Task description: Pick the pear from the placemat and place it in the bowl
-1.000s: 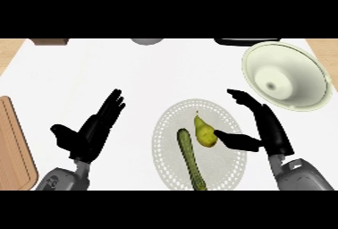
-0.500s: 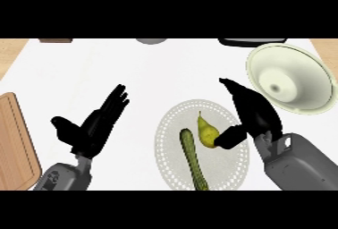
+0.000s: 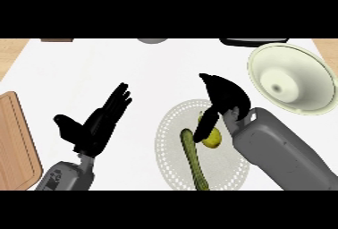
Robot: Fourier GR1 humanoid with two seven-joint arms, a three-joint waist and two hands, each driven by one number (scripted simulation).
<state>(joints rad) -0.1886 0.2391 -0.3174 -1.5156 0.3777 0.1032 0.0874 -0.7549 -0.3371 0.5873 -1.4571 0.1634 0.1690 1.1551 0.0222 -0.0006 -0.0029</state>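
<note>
The yellow-green pear (image 3: 213, 139) lies on the round white placemat (image 3: 170, 134), just right of a long green cucumber (image 3: 193, 157). My right hand (image 3: 226, 95) is over the pear's upper half and hides it. Its fingers point up and left, beyond the pear, and its thumb (image 3: 204, 125) runs down the pear's left side, between pear and cucumber. The pear still rests on the mat. The pale green bowl (image 3: 290, 78) stands at the upper right, close beside my right forearm. My left hand (image 3: 99, 124) rests open, fingers up, left of the mat.
A wooden cutting board (image 3: 13, 143) lies along the left edge. At the counter's far edge are a grey object (image 3: 153, 40), a black object (image 3: 252, 41) and a brown one (image 3: 56, 39).
My right hand has swung left from beside the pear to over it, and its fingers have not yet closed round the fruit. The pear and cucumber have stayed on the mat. The left hand barely moved.
</note>
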